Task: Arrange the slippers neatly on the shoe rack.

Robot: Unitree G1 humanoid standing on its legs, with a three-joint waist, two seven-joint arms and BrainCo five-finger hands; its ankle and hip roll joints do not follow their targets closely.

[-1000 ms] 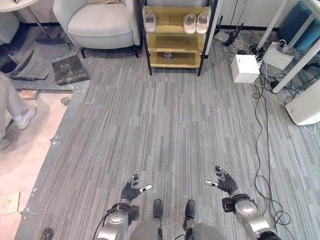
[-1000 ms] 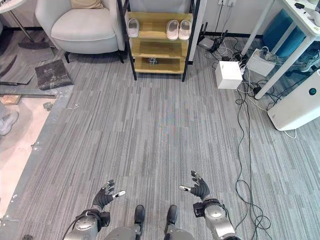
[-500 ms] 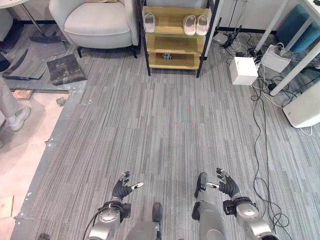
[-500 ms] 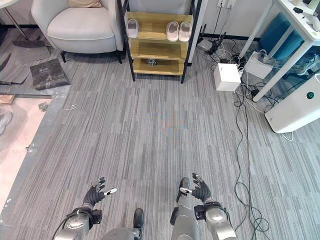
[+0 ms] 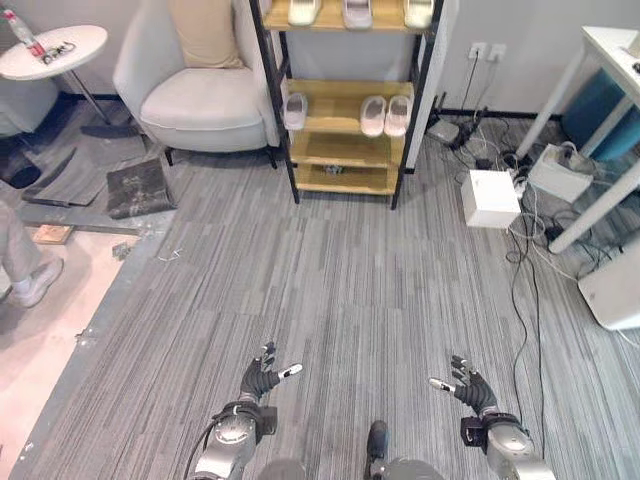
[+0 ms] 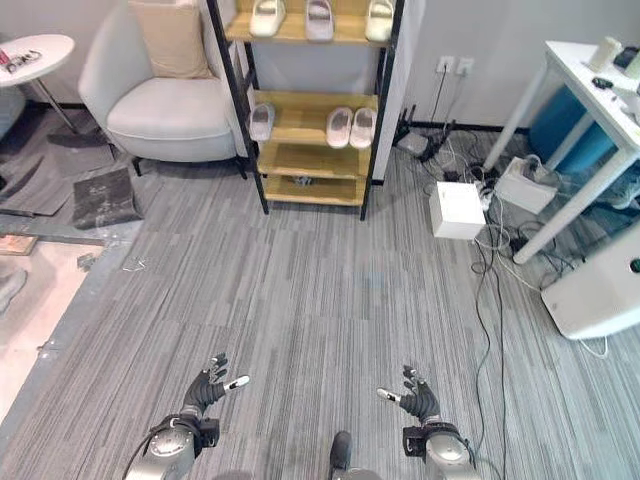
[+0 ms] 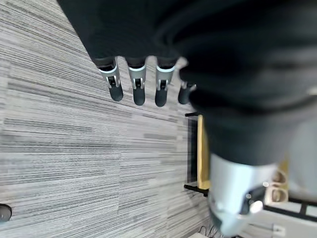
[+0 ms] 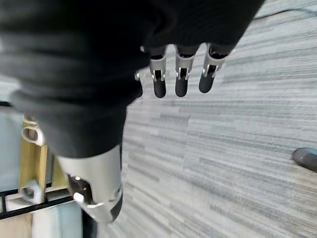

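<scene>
The wooden shoe rack (image 5: pixel 346 148) with black posts stands against the far wall, across the grey carpet from me. Its top shelf carries three pale slippers (image 6: pixel 319 14) in a row. On the middle shelf a single slipper (image 5: pixel 294 110) lies at the left and a pair (image 5: pixel 386 115) sits close together at the right. A small dark object (image 5: pixel 333 170) rests on the lower shelf. My left hand (image 5: pixel 262 380) and right hand (image 5: pixel 470 385) hover at about waist height over the carpet, far from the rack. Both are open, fingers (image 7: pixel 136 90) straight, fingers (image 8: pixel 178 82) spread, holding nothing.
A pale armchair (image 5: pixel 200 95) stands left of the rack, with a round side table (image 5: pixel 55 48) beyond it. A white box (image 5: pixel 490 198), loose cables (image 5: pixel 528 255), a white table's legs and a white appliance (image 5: pixel 615 290) crowd the right. A person's leg and shoe (image 5: pixel 30 282) show at far left.
The whole view has shifted, so the rack sits lower in the picture and its top shelf with three slippers now shows. Both hands stay open and at about waist height.
</scene>
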